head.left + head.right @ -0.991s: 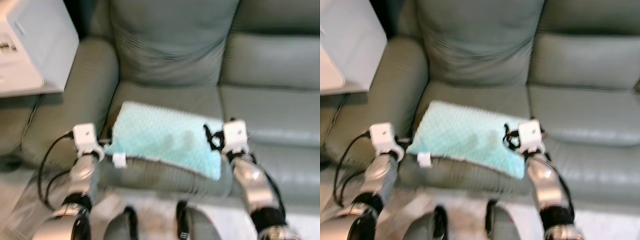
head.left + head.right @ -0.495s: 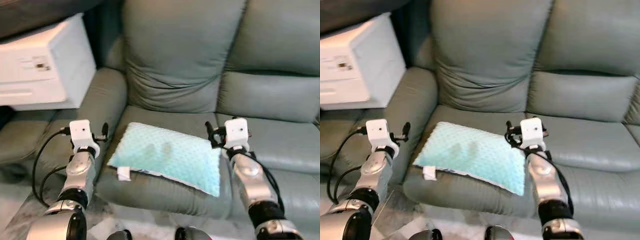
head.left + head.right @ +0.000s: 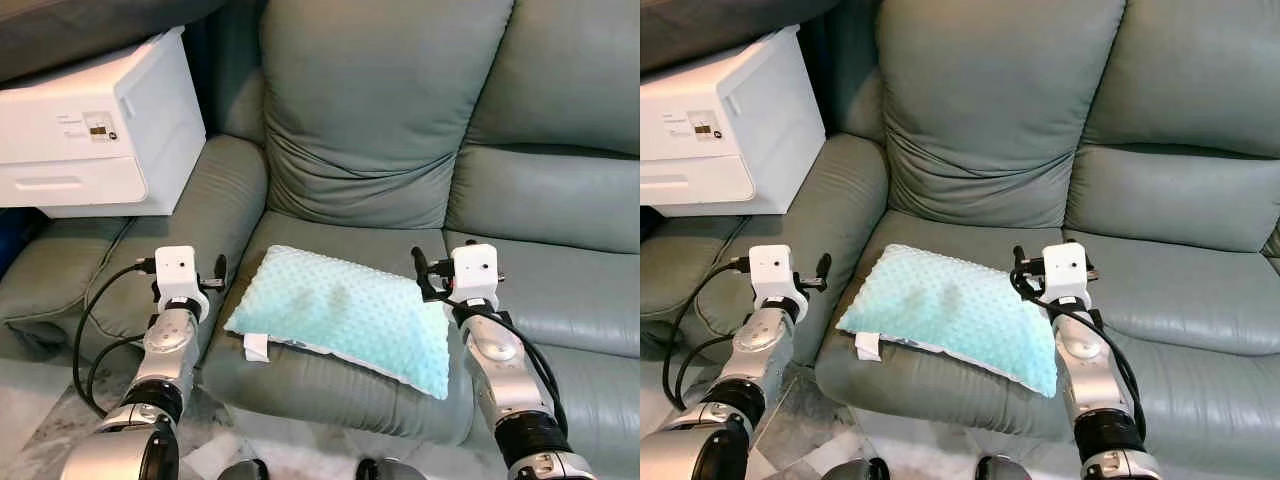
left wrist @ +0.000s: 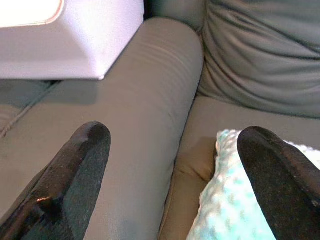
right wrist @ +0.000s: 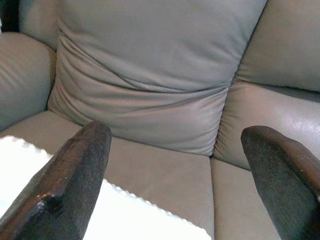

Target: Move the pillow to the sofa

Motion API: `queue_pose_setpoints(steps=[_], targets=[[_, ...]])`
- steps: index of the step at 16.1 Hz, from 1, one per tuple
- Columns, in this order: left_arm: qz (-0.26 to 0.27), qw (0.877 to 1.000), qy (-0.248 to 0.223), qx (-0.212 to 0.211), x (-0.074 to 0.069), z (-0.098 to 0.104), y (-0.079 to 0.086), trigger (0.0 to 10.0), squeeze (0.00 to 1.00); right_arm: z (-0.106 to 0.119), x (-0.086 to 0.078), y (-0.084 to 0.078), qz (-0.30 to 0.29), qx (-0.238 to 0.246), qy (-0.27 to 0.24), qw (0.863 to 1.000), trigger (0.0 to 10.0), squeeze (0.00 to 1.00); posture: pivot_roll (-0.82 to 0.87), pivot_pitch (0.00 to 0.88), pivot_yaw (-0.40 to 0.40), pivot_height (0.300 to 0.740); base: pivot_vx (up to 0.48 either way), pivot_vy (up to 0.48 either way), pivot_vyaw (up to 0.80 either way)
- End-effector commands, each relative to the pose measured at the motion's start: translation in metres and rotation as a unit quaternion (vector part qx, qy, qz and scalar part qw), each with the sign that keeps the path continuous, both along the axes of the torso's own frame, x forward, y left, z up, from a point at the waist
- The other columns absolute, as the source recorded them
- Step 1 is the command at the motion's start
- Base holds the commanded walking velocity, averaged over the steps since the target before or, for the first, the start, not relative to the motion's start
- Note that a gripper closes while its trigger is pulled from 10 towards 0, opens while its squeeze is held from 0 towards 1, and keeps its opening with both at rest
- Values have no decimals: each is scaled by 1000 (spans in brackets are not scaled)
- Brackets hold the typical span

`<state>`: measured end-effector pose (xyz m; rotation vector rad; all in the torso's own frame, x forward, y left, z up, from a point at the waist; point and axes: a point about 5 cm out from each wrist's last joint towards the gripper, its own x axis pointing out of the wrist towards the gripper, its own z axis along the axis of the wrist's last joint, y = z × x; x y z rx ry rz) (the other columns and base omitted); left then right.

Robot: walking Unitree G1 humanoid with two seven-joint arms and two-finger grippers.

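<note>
Lying flat on the seat cushion of the grey-green sofa (image 3: 560, 210), the mint dotted pillow (image 3: 345, 315) is being flanked by the two grippers, neither touching it. The left gripper (image 4: 172, 160) is being held with fingers (image 4: 82, 165) spread wide above the armrest (image 3: 205, 215), the pillow's edge showing by one finger. The right gripper (image 5: 175, 165) is likewise being held agape beside the pillow's far corner. Beyond the armrest, a white printer (image 3: 95, 125) is sitting.
</note>
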<state>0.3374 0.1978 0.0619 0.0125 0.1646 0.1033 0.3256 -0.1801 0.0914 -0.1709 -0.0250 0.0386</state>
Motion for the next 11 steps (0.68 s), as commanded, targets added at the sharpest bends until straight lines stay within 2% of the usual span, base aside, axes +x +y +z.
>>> queue_pose_setpoints(steps=[1, 3, 5, 11], targets=[[-13, 1000, 6, 10, 3, 2, -7, 10000, 0, 5, 2, 3, 7, 11, -5, 1000, 10000, 0, -166, 80, 49, 740, 0, 0, 0], [-32, 999, 0, 1, 3, 2, -15, 10000, 0, 7, 3, 9, 22, 0, -6, 1000, 10000, 0, -159, 64, 54, 740, 0, 0, 753], [-55, 998, -3, -25, 2, 2, -22, 10000, 0, 7, 4, 15, 31, 10, -7, 999, 10000, 0, -150, 43, 60, 740, 0, 0, 788], [-76, 996, -10, -43, 5, 8, -27, 10000, 0, 12, 10, 22, 43, 22, -15, 999, 10000, 0, -131, 45, 71, 740, 0, 0, 800]])
